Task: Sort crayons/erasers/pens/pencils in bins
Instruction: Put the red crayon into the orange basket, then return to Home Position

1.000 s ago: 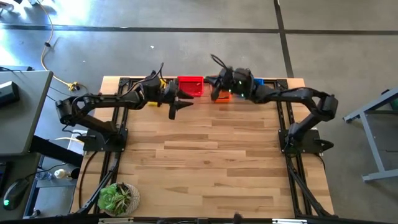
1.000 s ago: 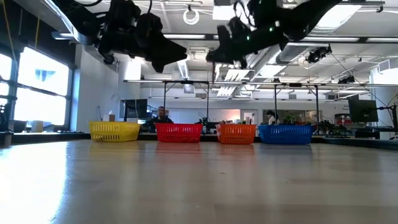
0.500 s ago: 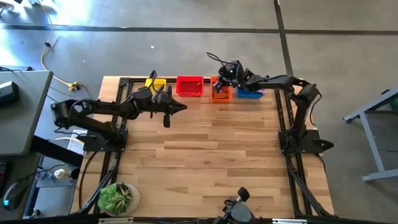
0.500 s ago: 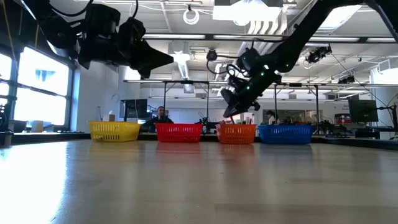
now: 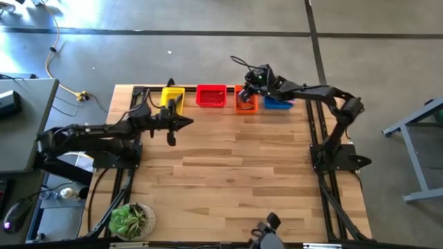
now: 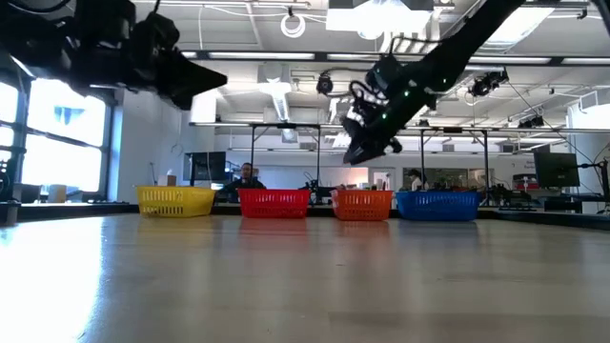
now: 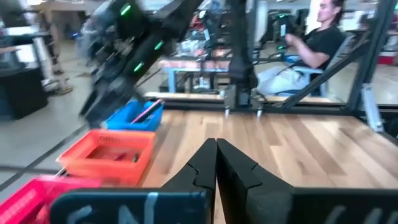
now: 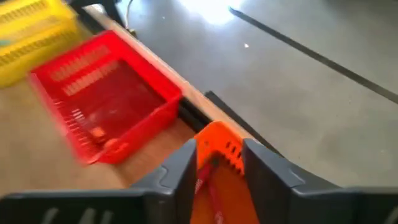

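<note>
Looking down from above, four bins sit in a row at the 12 o'clock edge of the worktop (image 5: 228,173): the yellow bin (image 5: 172,96), red bin (image 5: 211,95), orange bin (image 5: 246,101) and blue bin (image 5: 278,103). The right end effector (image 5: 243,95) hangs over the orange bin. The left end effector (image 5: 185,123) is above bare wood, toward 6 o'clock of the yellow bin.

From low down, the right end effector (image 6: 357,155) floats just above the orange bin (image 6: 362,204).

The left wrist view shows its fingers (image 7: 202,165) pressed together, holding nothing.

The right wrist view shows its fingers (image 8: 186,163) apart, empty, with red sticks in the orange bin below. Two pale erasers (image 8: 104,138) lie in the red bin (image 8: 106,99).

I think a drop was just made. No loose things show on the worktop, so the sorting looks almost finished.
</note>
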`<state>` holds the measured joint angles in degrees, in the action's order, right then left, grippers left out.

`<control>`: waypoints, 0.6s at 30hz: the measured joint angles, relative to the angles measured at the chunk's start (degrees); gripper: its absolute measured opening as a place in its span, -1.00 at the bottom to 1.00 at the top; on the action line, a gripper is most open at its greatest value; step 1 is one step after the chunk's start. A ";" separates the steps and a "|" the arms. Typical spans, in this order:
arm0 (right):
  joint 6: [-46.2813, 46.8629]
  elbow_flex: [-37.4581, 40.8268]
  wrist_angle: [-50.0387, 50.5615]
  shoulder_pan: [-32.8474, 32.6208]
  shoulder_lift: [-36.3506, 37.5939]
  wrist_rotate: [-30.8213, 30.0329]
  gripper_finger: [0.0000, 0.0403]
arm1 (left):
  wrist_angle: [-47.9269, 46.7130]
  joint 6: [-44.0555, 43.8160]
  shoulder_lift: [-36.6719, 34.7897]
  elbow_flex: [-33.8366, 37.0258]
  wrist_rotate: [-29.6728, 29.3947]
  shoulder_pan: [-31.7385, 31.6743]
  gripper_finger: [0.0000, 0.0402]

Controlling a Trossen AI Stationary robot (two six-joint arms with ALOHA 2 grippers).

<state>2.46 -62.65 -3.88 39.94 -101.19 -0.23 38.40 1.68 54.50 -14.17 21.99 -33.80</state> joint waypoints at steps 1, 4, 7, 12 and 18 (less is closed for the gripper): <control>-0.56 0.01 0.98 -0.56 1.34 -0.02 -0.36 | -1.69 0.02 -1.97 0.66 -0.70 0.00 -1.00; -3.64 0.77 2.45 -2.90 5.52 -0.56 -0.32 | -5.61 0.35 -7.92 2.62 -1.67 0.15 -1.00; -6.99 4.55 1.12 -6.03 9.60 -2.38 -0.43 | -7.18 -0.03 -13.61 5.23 -3.38 0.78 -1.00; -8.76 15.29 -8.23 -11.17 17.56 -2.58 -0.84 | -10.31 -0.09 -23.14 8.98 -4.20 1.35 -1.00; -5.73 32.71 -19.09 -14.62 32.53 -2.91 -0.91 | -20.68 -0.60 -34.12 9.85 -3.94 1.32 -1.00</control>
<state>-3.28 -29.94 -22.97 25.32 -68.65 -3.14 17.72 1.08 20.38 -4.32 18.05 -32.49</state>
